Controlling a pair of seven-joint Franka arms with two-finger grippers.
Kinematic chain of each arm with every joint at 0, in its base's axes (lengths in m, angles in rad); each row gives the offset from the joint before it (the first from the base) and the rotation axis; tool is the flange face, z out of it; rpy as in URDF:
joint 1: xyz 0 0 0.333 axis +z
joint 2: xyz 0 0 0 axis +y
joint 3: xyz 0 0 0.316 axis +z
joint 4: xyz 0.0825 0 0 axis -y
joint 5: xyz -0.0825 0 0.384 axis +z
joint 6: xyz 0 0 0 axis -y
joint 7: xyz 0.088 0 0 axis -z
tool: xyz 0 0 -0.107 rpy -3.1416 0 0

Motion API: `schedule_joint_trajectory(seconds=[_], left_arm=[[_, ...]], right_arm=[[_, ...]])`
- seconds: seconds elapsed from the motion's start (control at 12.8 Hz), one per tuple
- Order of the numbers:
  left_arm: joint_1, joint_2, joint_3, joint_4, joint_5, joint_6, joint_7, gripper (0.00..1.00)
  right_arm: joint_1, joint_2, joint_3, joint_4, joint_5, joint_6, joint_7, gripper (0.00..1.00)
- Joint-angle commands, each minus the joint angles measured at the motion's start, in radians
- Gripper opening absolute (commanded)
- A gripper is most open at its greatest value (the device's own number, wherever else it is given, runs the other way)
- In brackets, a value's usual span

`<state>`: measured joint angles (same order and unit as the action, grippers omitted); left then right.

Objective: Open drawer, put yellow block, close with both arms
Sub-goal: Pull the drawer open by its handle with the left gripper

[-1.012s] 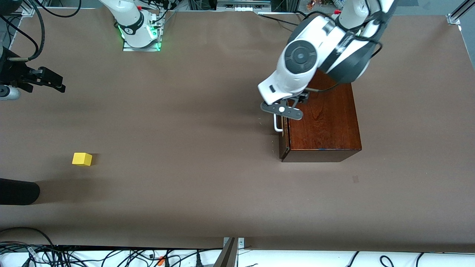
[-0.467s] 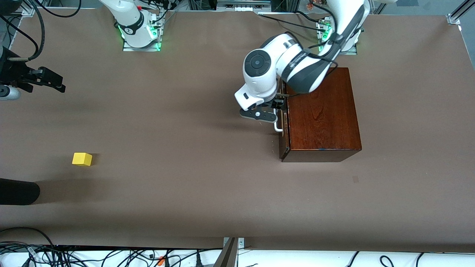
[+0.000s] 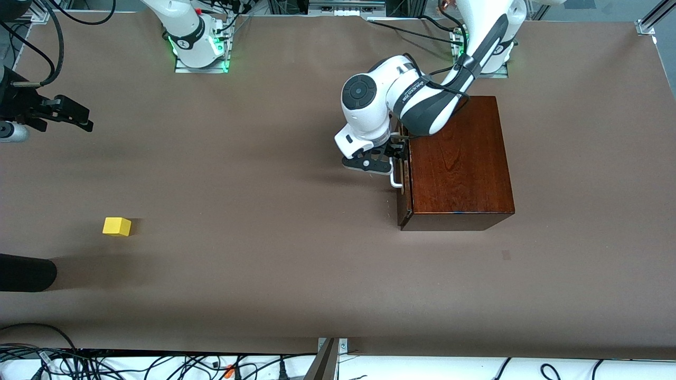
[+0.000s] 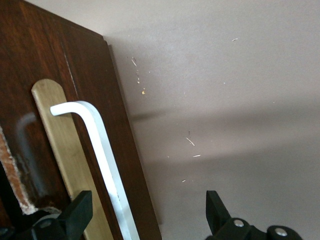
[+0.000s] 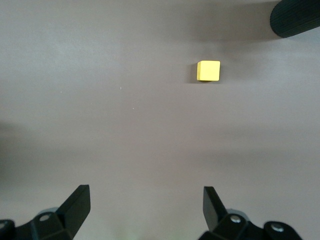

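The dark reddish-brown wooden box [image 3: 459, 163] stands at the left arm's end of the table, and its drawer [image 3: 402, 184] looks shut. The white bar handle [image 3: 395, 179] faces the right arm's end. My left gripper [image 3: 397, 158] is low at the drawer front, open, with its fingers [image 4: 80, 215] on either side of the handle [image 4: 107, 165] and not touching it; its own midpoint shows in the left wrist view [image 4: 147, 202]. The yellow block [image 3: 116, 226] lies on the table at the right arm's end. My right gripper [image 3: 84, 119] waits open and empty above the table; its wrist view [image 5: 146, 197] shows the block [image 5: 208, 70] ahead of it.
A black rounded object [image 3: 26, 272] lies at the table's edge at the right arm's end, nearer to the front camera than the block; it also shows in the right wrist view [image 5: 295, 17]. Brown table covering [image 3: 237, 158] spreads between block and box.
My left arm has come down from over the box's front edge and set its gripper around the handle. The right arm, block and drawer have not moved.
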<state>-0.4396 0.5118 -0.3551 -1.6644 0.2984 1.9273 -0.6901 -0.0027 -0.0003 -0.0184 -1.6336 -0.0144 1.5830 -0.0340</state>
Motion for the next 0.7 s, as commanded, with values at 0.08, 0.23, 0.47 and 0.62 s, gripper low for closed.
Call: schedule_joint_trajectory(seconds=[0.08, 0.23, 0.47, 0.62], left_arm=[[-0.016, -0.016, 0.005, -0.063, 0.028, 0.06, -0.037, 1.0], [-0.014, -0.016, 0.005, -0.075, 0.03, 0.078, -0.043, 1.0], [-0.016, 0.002, 0.005, -0.081, 0.03, 0.11, -0.069, 1.0], [-0.014, 0.013, 0.005, -0.083, 0.028, 0.136, -0.084, 1.0]], right_arm=[[-0.014, -0.012, 0.012, 0.0, -0.01, -0.005, -0.014, 1.0], [-0.014, -0.012, 0.012, 0.0, -0.01, -0.005, -0.014, 1.0], [-0.014, -0.012, 0.011, 0.0, -0.01, -0.003, -0.014, 1.0], [-0.014, -0.012, 0.009, 0.0, -0.009, -0.002, -0.012, 1.0]])
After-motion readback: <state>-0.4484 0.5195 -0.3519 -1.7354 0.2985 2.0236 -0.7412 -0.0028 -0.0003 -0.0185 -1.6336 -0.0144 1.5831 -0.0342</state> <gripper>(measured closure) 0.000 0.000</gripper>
